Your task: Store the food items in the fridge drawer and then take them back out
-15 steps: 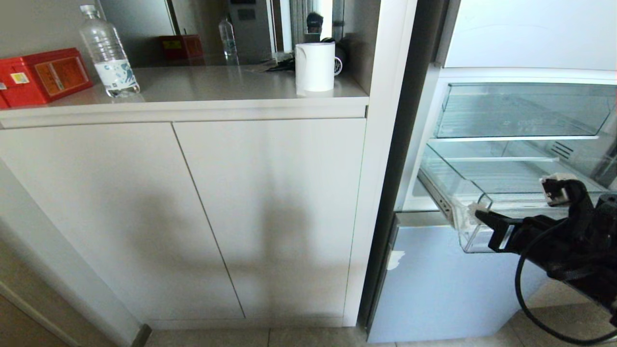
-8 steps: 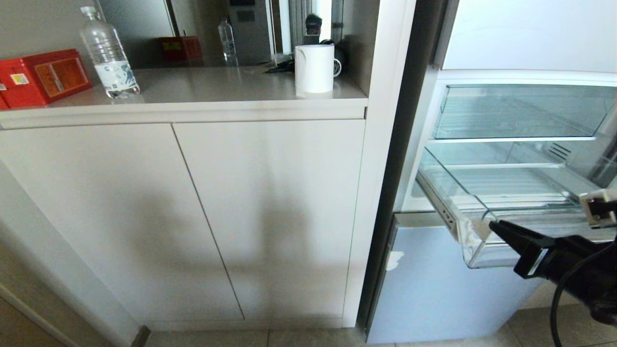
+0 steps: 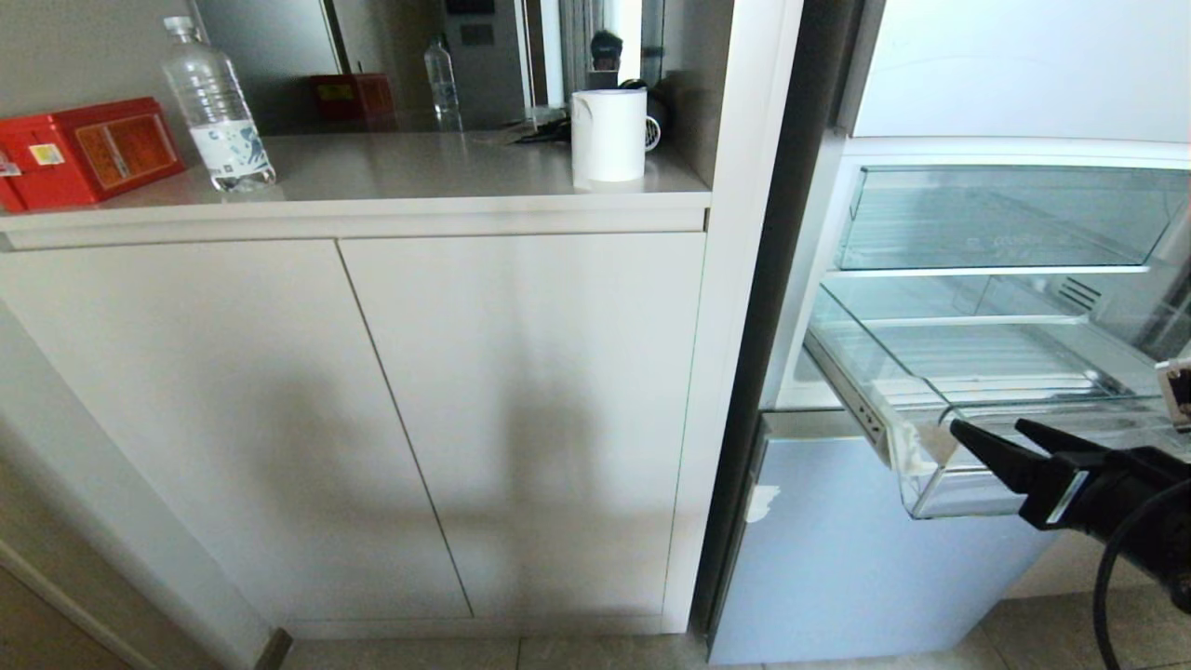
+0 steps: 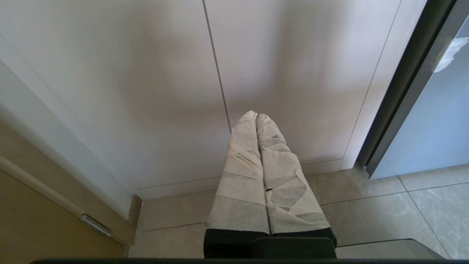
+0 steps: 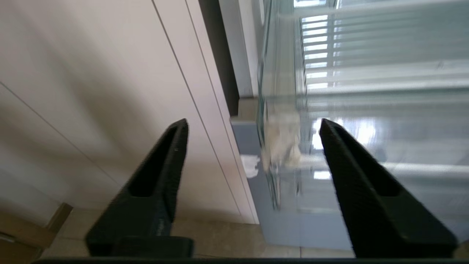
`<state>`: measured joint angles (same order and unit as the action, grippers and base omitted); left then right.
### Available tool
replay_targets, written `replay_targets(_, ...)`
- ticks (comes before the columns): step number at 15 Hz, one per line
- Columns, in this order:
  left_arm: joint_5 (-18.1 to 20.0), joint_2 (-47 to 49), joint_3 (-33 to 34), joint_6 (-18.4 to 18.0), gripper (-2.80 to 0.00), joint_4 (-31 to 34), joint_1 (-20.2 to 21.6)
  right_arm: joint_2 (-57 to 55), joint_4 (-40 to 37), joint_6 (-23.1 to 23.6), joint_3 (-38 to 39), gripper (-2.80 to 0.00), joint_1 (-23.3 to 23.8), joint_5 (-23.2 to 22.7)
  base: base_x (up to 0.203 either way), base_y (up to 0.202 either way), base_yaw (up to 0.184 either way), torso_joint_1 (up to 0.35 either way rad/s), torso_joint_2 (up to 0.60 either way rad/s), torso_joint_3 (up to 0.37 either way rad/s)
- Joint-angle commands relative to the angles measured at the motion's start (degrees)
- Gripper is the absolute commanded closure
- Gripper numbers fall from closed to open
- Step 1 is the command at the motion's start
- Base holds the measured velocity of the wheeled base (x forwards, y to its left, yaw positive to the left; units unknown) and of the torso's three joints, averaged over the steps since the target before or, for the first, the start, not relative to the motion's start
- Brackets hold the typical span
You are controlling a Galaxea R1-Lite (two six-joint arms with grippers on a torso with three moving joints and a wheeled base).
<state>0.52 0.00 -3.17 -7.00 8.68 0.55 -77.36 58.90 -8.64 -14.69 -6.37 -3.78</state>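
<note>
Two black fingers of our right gripper (image 3: 1000, 432) stand spread apart in the head view, tips just beside the scuffed front corner of the fridge drawer (image 3: 968, 368), gripping nothing. We see the drawer pulled out of the open fridge, its ribbed floor bare from this angle; the food items appear in none of our views. Above the drawer sits a clear bin (image 3: 1005, 219), and below it the pale blue door panel (image 3: 856, 558). On our left, a countertop (image 3: 391, 177) over white cabinet doors (image 3: 372, 419) carries a red box (image 3: 88, 149) at its left edge, a water bottle (image 3: 216, 107) beside the box, and a white mug (image 3: 608, 136) near its right edge.

From our left wrist, we see the left gripper (image 4: 256, 119) with its tape-wrapped fingers (image 4: 242, 176) pressed together, empty, hanging low before the cabinet doors (image 4: 146, 91) and the tiled floor (image 4: 384, 205).

From our right wrist, the dark fingers (image 5: 161, 183) are wide apart, and the drawer's whitish scuffed corner (image 5: 282, 146) lies in the gap between them, ahead of the tips and not touching either one. The cabinet doors fill the left side.
</note>
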Motion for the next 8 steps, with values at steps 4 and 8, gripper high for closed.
replay_targets(4, 0.0, 0.1, 0.0, 0.0, 0.00, 0.1, 0.0, 4.2, -44.6, 0.7, -29.6, -2.80, 6.1, 0.2, 0.000, 0.000, 0.000, 0.000, 0.00, 0.000)
replay_targets(8, 0.0, 0.1, 0.0, 0.0, 0.00, 0.0, 0.0, -10.7, -56.5, 3.0, -43.7, -2.80, 10.1, 4.9, 0.000, 0.000, 0.000, 0.000, 0.00, 0.000)
